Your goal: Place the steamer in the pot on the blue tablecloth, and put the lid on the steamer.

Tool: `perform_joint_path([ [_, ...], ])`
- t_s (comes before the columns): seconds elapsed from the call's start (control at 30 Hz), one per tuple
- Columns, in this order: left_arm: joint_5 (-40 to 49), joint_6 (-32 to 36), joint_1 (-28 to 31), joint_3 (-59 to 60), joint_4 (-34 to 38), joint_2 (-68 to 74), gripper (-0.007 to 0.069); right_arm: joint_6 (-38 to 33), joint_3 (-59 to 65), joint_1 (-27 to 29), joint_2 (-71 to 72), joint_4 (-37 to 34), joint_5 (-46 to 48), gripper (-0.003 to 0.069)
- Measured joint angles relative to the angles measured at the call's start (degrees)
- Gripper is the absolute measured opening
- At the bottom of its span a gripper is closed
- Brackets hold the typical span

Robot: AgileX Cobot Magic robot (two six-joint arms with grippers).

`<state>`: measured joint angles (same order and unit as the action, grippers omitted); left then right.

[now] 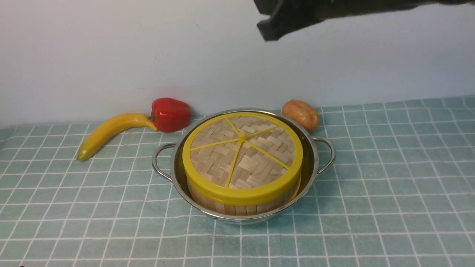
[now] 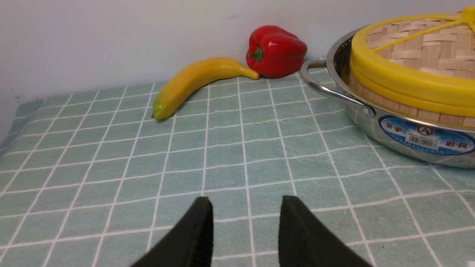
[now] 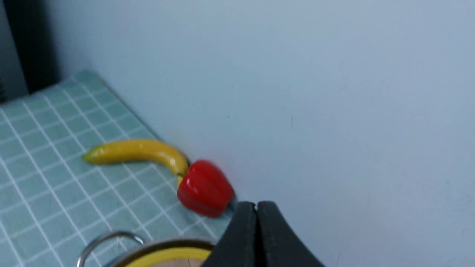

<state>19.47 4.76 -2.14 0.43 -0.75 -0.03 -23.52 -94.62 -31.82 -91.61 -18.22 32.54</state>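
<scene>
The shiny pot stands on the blue tablecloth at the middle. The steamer sits inside it, and the woven lid with yellow rim and spokes lies flat on top, hiding the steamer's inside. My right gripper hangs high above the pot, shut and empty; its fingertips are pressed together in the right wrist view. My left gripper is open and empty low over the cloth, left of the pot; it is out of the front view.
A yellow banana and a red pepper lie at the back left by the wall. A brown potato lies behind the pot on the right. The pale wall runs close behind them.
</scene>
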Motion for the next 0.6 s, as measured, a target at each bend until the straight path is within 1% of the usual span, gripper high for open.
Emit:
perform_joint_path([
  [0.17,0.00,0.00,0.00,0.00,0.00,0.00,0.0243,1.84,0.00,0.00,1.98,0.01,-0.54,-0.0014],
  [0.43,0.00,0.00,0.00,0.00,0.00,0.00,0.0243,2.18,0.00,0.00,2.21,-0.72,-0.48,-0.0009],
  [0.53,0.00,0.00,0.00,0.00,0.00,0.00,0.0243,1.57,1.85,0.00,5.05,1.80,-0.42,-0.0007],
  [0.6,0.00,0.00,0.00,0.00,0.00,0.00,0.0243,1.17,7.21,0.72,11.52,4.60,-0.20,-0.0004],
])
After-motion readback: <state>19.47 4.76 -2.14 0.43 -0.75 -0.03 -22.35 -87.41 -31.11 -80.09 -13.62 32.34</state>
